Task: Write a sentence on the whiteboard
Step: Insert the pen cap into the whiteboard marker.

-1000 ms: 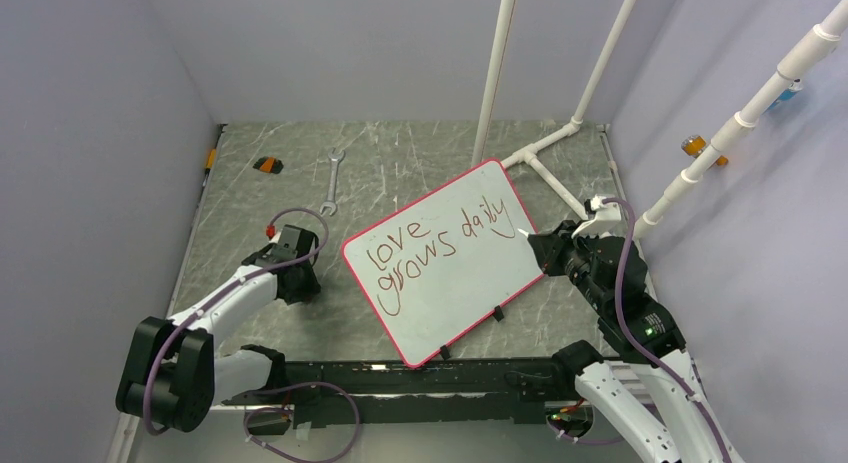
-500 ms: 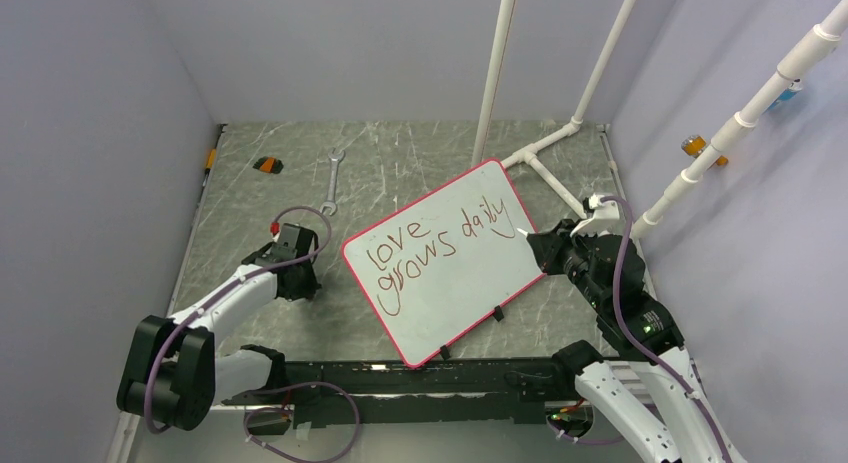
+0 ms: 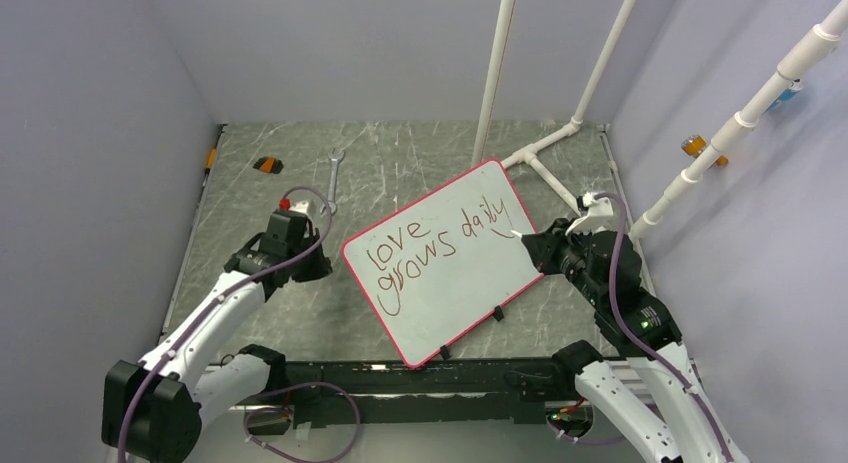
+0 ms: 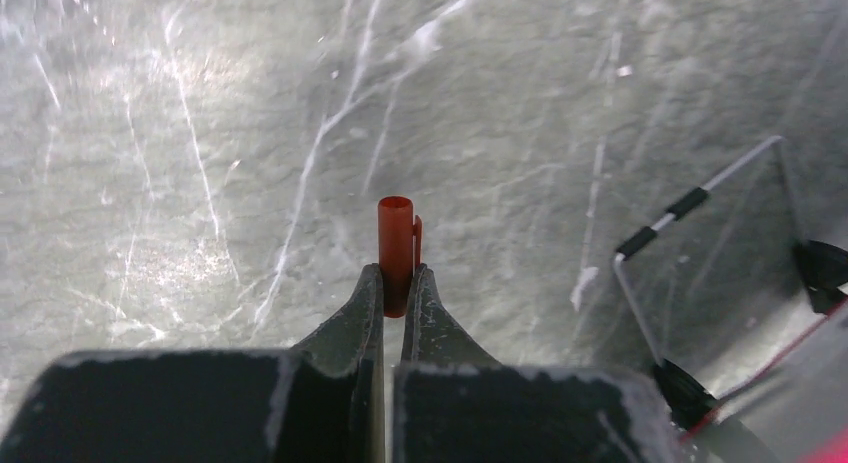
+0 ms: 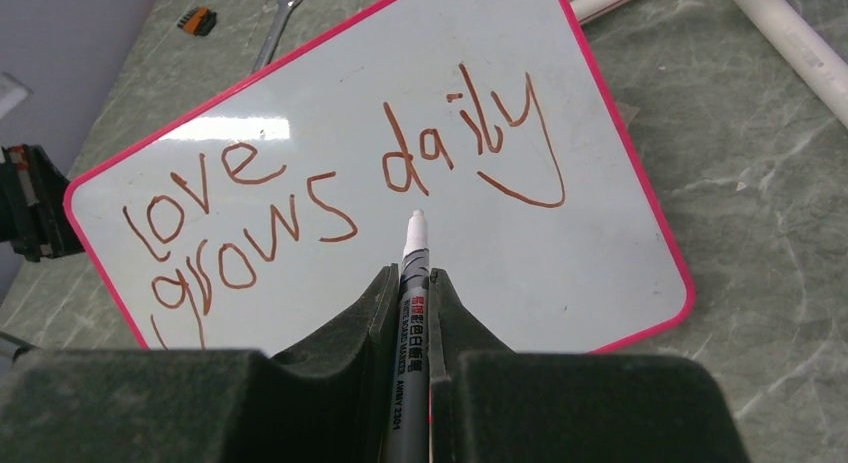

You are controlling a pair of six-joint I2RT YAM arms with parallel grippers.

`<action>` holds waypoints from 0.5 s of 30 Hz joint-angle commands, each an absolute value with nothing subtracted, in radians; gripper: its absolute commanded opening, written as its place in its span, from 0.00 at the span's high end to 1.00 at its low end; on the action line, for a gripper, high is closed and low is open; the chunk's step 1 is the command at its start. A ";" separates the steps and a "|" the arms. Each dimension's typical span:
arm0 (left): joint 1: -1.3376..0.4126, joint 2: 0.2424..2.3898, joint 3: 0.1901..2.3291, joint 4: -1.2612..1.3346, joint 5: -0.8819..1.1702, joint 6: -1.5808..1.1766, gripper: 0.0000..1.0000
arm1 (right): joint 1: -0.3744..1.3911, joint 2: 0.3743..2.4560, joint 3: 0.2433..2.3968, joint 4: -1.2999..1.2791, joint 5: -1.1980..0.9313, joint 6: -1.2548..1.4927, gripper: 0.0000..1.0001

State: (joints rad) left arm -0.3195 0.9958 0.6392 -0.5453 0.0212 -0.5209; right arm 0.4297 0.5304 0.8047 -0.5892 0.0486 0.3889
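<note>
The whiteboard lies tilted on the table, pink-framed, with two black clips on its near edge. The sentence "love grows daily" runs across it in dark red cursive. My right gripper is shut on a grey marker, whose white tip hovers just below "daily" in the sentence over the whiteboard. That right gripper pinches the marker's barrel. Left of the board, my left gripper is shut on a small red marker cap, which stands up between the tips of the left gripper.
A silver wrench and a small orange-black piece lie at the back left. White pipes cross the back right of the table and rise up the walls. The board's wire stand lies just right of my left gripper.
My left gripper has shut on the red cap and moved up and away from the near edge. The right gripper with the marker has barely shifted, slightly left.
</note>
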 commanded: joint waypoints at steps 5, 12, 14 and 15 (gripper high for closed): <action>-0.344 0.937 0.894 -0.804 0.008 -0.351 1.00 | 0.434 0.537 0.877 -0.535 -0.016 0.385 1.00; -0.343 0.863 0.979 -0.847 -0.070 -0.178 1.00 | 0.433 0.565 0.896 -0.496 -0.112 0.391 1.00; -0.344 0.848 0.992 -0.838 -0.065 -0.133 1.00 | 0.433 0.572 0.897 -0.486 -0.134 0.394 1.00; -0.345 0.841 0.999 -0.830 -0.063 -0.121 1.00 | 0.433 0.575 0.899 -0.481 -0.144 0.394 1.00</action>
State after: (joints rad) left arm -0.3412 0.8661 0.9535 -0.8169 -0.0319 -0.2424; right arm 0.4297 0.5629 0.8555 -0.5491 -0.0727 0.3897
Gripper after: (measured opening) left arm 0.036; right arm 0.141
